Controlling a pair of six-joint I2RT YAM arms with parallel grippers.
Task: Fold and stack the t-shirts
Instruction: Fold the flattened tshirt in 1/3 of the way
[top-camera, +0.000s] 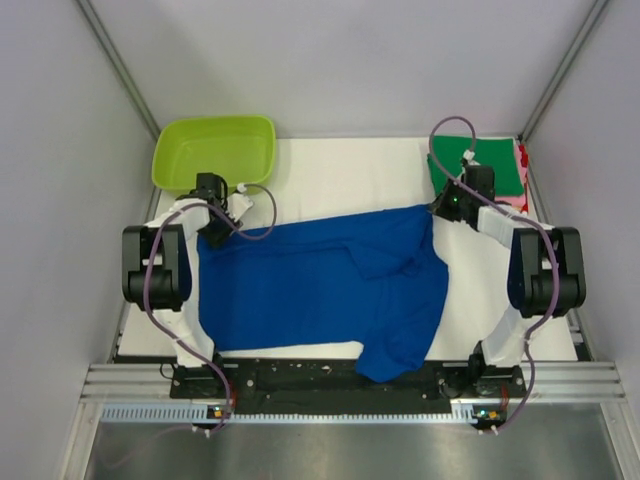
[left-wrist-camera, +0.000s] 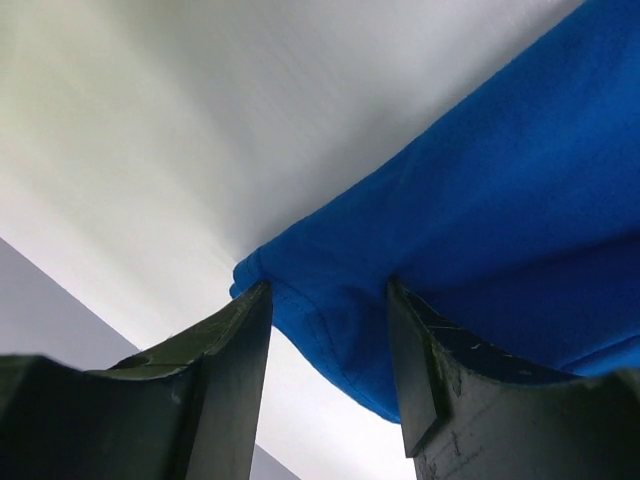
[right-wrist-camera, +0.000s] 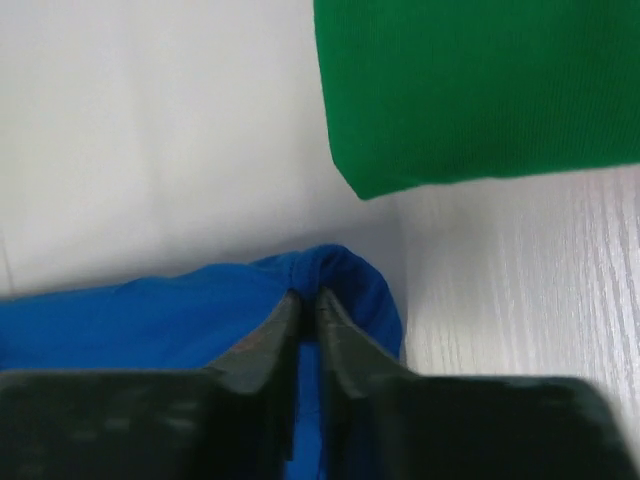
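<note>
The royal-blue t-shirt (top-camera: 320, 285) lies spread across the white table, plain side up, one part hanging over the near edge. My left gripper (top-camera: 218, 232) is open at the shirt's far left corner; in the left wrist view that corner (left-wrist-camera: 340, 330) sits between the two fingers, not pinched. My right gripper (top-camera: 443, 208) is shut on the shirt's far right corner, and the right wrist view shows the cloth (right-wrist-camera: 340, 275) bunched at the closed fingertips. The folded green shirt (top-camera: 478, 165) lies just beyond it, over pink (top-camera: 512, 203) and red (top-camera: 522, 160) ones.
The lime-green plastic tub (top-camera: 214, 150) stands at the far left, just behind my left gripper. White table surface (top-camera: 350, 175) runs between the tub and the folded stack. Grey walls close in on both sides.
</note>
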